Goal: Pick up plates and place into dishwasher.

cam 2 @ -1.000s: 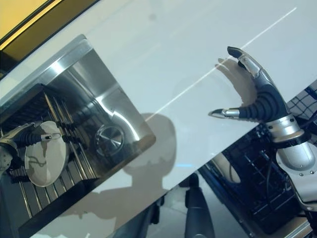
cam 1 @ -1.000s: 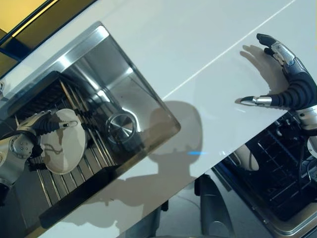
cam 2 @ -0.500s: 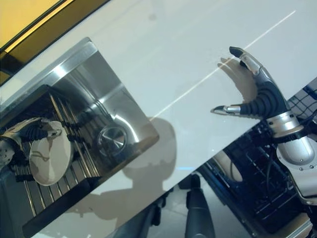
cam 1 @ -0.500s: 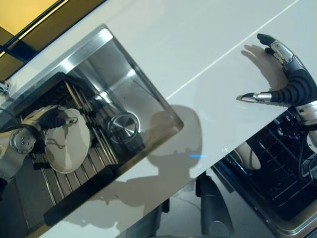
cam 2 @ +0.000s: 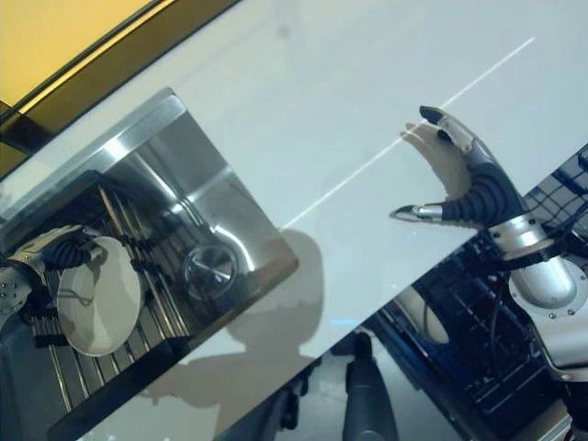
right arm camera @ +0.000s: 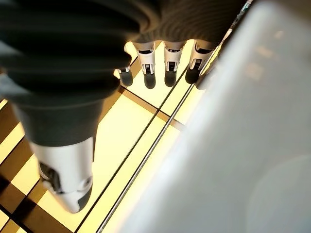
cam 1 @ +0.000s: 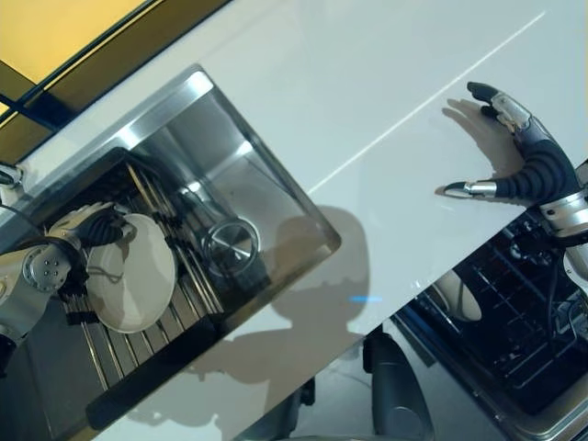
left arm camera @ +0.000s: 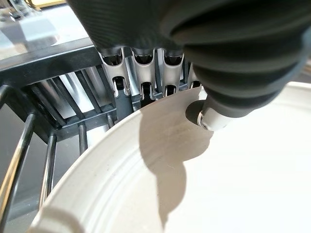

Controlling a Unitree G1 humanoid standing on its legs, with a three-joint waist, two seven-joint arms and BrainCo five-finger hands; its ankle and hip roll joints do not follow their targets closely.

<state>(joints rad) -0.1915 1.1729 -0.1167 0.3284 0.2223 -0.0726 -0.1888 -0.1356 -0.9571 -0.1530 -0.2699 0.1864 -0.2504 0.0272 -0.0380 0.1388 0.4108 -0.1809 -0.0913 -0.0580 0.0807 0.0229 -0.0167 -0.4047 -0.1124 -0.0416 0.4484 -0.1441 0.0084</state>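
A cream plate (cam 1: 138, 287) stands on edge in the dark rack (cam 1: 156, 381) inside the steel sink (cam 1: 266, 197). My left hand (cam 1: 87, 230) grips its upper rim. In the left wrist view the fingers (left arm camera: 141, 77) reach behind the plate (left arm camera: 233, 184) and the thumb presses its front face. My right hand (cam 1: 528, 165) rests open on the white counter (cam 1: 349, 83), fingers straight and thumb spread, holding nothing. Below it is the open dishwasher rack (cam 1: 514, 322).
A round drain cover (cam 1: 230, 243) lies on the sink floor beside the rack. Another pale plate (cam 1: 457, 296) stands in the dishwasher rack near the counter's edge. The counter stretches wide between sink and dishwasher.
The view has shifted a little. My left hand's thumb has drawn back from across the plate's face toward its rim. The right hand has hardly moved.
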